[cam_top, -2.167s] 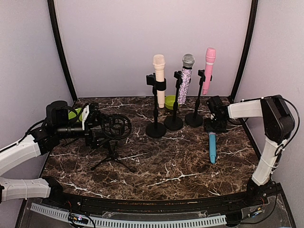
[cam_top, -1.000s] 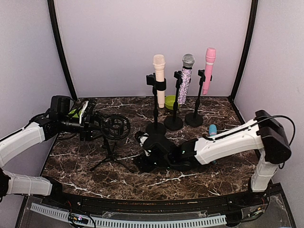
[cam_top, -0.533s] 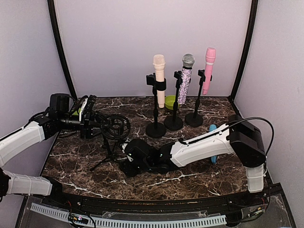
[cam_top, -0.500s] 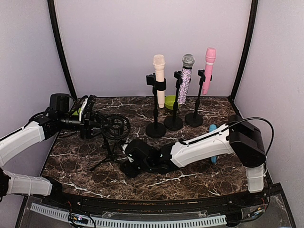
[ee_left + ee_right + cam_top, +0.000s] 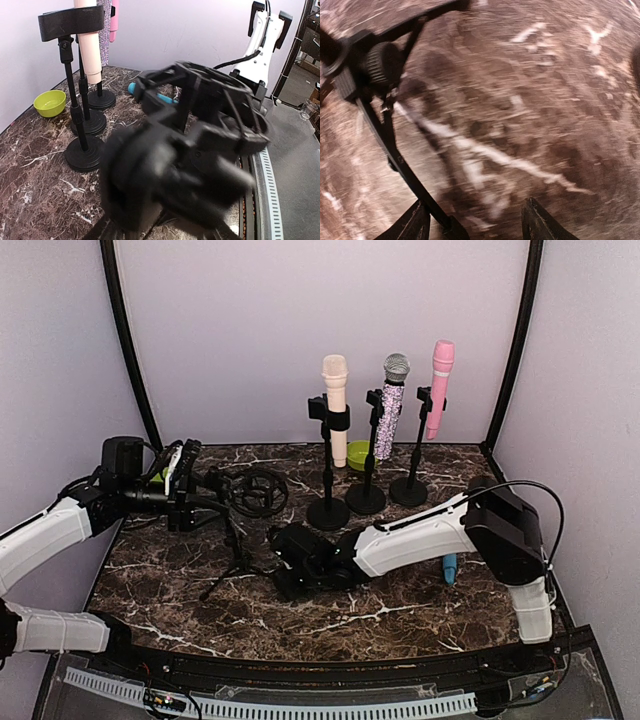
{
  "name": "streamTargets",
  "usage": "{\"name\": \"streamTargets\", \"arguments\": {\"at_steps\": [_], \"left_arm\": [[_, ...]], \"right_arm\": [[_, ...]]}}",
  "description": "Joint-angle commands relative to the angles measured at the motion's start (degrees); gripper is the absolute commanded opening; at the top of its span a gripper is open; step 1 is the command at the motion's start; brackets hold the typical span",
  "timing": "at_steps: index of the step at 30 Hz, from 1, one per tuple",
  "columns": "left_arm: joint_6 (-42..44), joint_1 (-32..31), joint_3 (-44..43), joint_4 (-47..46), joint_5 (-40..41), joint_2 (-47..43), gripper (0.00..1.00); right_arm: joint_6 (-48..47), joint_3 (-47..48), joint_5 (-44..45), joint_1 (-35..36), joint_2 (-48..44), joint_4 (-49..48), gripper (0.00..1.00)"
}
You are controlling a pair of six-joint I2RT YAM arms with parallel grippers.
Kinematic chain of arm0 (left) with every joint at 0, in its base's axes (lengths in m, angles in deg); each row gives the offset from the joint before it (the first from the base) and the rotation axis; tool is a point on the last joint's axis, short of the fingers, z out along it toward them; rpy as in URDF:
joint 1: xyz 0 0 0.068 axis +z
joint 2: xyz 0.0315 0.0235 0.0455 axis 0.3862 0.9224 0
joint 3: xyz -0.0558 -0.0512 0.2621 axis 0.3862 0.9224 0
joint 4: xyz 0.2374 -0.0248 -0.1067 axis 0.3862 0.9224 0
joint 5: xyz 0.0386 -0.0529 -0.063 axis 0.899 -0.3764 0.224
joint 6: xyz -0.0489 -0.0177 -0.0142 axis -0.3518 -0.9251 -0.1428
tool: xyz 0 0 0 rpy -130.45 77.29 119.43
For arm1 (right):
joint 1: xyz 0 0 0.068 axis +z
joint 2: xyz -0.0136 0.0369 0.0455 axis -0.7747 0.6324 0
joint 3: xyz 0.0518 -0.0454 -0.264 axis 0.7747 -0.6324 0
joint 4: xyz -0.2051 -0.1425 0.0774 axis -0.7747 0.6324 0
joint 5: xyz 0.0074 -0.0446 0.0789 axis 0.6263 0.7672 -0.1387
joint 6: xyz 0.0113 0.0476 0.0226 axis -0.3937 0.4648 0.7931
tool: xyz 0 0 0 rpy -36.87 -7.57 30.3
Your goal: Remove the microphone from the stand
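Now the left gripper (image 5: 198, 496), clamped on the microphone (image 5: 257, 490), holds it up; right gripper (image 5: 476, 210) gapes beside tripod leg (image 5: 395, 155).

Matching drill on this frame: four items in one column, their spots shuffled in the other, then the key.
1. cream microphone
2. pink microphone
3. blue microphone
4. green bowl

A. clipped in the rightmost back stand
B. lying flat on the table
C. clipped in the leftmost back stand
D. on the table behind those stands

Pairs: 1-C, 2-A, 3-B, 4-D
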Motion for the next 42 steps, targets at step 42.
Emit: {"name": "streamTargets", "arguments": {"at_steps": [42], "left_arm": [[-10.3, -5.6, -7.1, -4.4, 12.8, 7.0, 0.25]], "right_arm": [[14.9, -23.7, -11.2, -3.7, -27.0, -27.3, 0.69]]}}
